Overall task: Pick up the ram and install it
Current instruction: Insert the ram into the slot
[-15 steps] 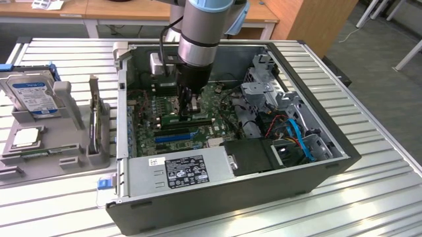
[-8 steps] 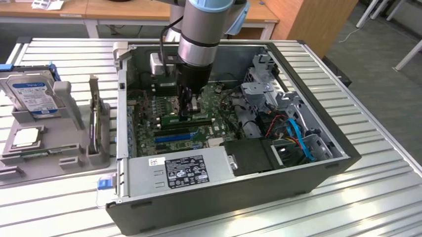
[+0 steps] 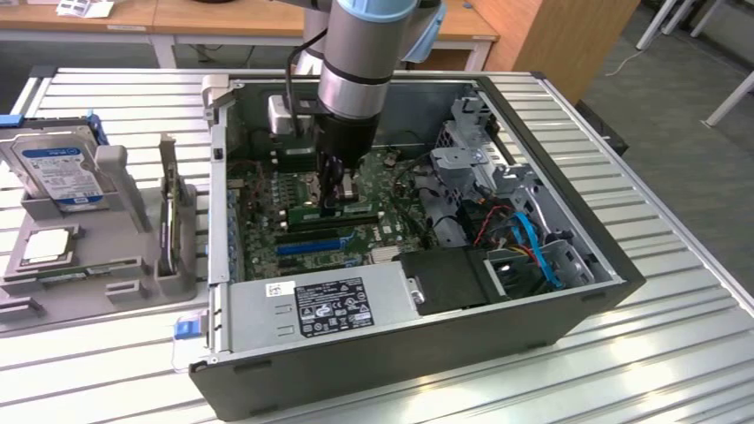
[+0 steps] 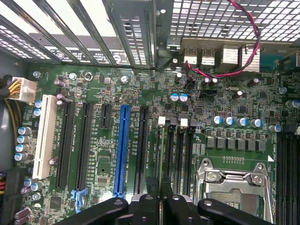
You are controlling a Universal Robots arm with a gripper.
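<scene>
RAM (image 4: 162,154) held edge-on in jaws, seen as thin green strip running from gripper (image 4: 160,199) out over memory slots (image 4: 178,154) beside CPU socket (image 4: 234,183). Jaws narrow, pinched on stick's upper edge. Long axis of stick parallel w/ slots, so lined up lengthwise; sideways fit into one slot hard to judge from wrist view. In exterior view gripper (image 3: 338,199) low inside open PC case (image 3: 471,353), arm coming down from above, tip right over motherboard mid-area. Whether stick already seated or just touching slot: can't tell. Hard drive (image 3: 59,168) and card (image 3: 171,203) upright in grey holder (image 3: 118,283) on desk (image 3: 659,291), at exterior view's left, well apart from case work.
</scene>
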